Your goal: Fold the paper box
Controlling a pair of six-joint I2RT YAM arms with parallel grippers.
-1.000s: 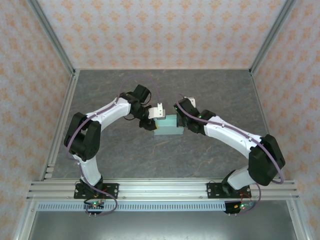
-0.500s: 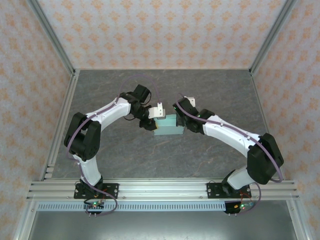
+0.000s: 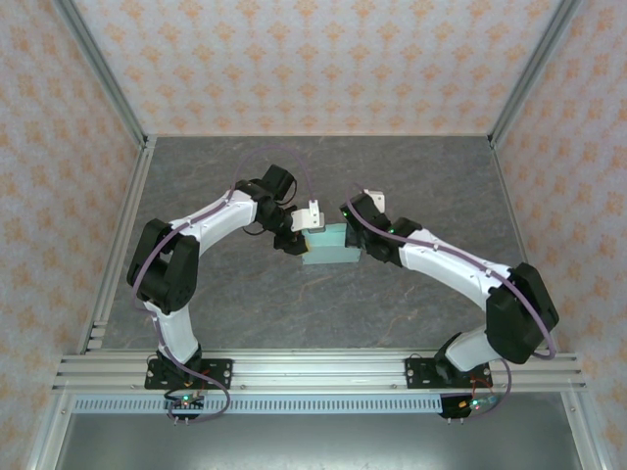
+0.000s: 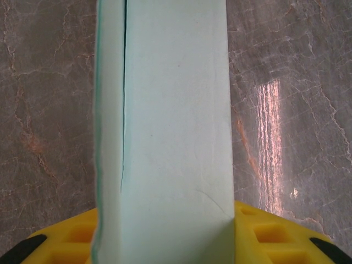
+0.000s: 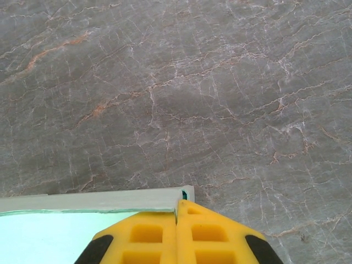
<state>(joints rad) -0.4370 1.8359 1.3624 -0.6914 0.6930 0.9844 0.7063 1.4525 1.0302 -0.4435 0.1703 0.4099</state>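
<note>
— Where does the overhead camera sit?
— High up, behind the mounting rail (image 3: 323,364), tilted down and forward. It stands far enough off to take in the whole bench (image 3: 411,176).
— And the wrist cameras?
— Each looks out along its own claw from very close. The left claw (image 4: 165,247) view runs up the paper box (image 4: 170,110), with bench on either side. The right claw (image 5: 177,236) view faces mostly bench, with the box's corner at lower left.
— What do they share?
— All three show the box and the marbled bench.

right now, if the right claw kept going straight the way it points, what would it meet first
Probably the grey tabletop; the paper box corner lies beside the right claw, depth unclear.
</note>
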